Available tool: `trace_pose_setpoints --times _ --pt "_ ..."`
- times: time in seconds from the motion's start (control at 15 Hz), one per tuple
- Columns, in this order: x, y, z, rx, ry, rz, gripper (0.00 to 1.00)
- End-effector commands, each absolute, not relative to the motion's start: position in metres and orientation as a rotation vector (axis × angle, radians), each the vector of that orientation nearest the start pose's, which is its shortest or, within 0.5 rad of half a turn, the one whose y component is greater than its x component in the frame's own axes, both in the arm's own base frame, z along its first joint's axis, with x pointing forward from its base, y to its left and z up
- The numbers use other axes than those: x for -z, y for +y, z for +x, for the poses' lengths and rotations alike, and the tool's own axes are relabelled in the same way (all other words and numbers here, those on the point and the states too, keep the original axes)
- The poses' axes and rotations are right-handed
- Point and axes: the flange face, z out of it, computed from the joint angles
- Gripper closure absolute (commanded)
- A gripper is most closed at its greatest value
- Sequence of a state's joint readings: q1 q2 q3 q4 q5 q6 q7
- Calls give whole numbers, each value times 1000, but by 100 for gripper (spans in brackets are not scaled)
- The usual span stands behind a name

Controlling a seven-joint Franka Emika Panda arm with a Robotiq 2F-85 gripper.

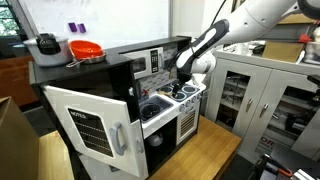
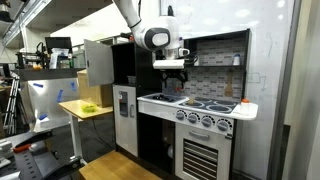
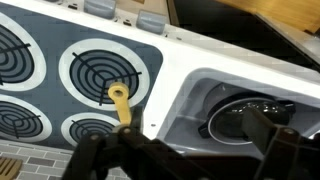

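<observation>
yellow utensil (image 3: 119, 100) lies on the burner (image 3: 95, 68) just below my gripper (image 3: 178, 146), off-centre toward the sink (image 3: 192, 98), long axis running toward me; jaws wide open, empty.

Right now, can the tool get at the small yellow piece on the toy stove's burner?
Probably yes: the open tool hovers above the white toy stovetop, and the small yellow piece lies uncovered on a grey spiral burner, nothing between.

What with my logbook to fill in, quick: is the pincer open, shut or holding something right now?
Pincer: open, gripping nothing; it hangs above the toy stove top, near a yellow utensil on a burner.
</observation>
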State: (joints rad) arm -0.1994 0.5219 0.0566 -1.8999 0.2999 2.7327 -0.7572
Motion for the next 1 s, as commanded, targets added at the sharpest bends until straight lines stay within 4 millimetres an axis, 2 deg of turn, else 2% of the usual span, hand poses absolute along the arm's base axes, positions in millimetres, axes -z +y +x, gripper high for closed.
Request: trace_pose_setpoints --times 0.0,0.27,0.47,0.93 --pt "-252 -122 668 702 -469 -2948 0" --pt "-239 -144 674 738 -439 -2906 0" --pt "-223 -152 678 710 -487 -2896 0" --pt "-193 -141 692 706 -614 -3009 0"
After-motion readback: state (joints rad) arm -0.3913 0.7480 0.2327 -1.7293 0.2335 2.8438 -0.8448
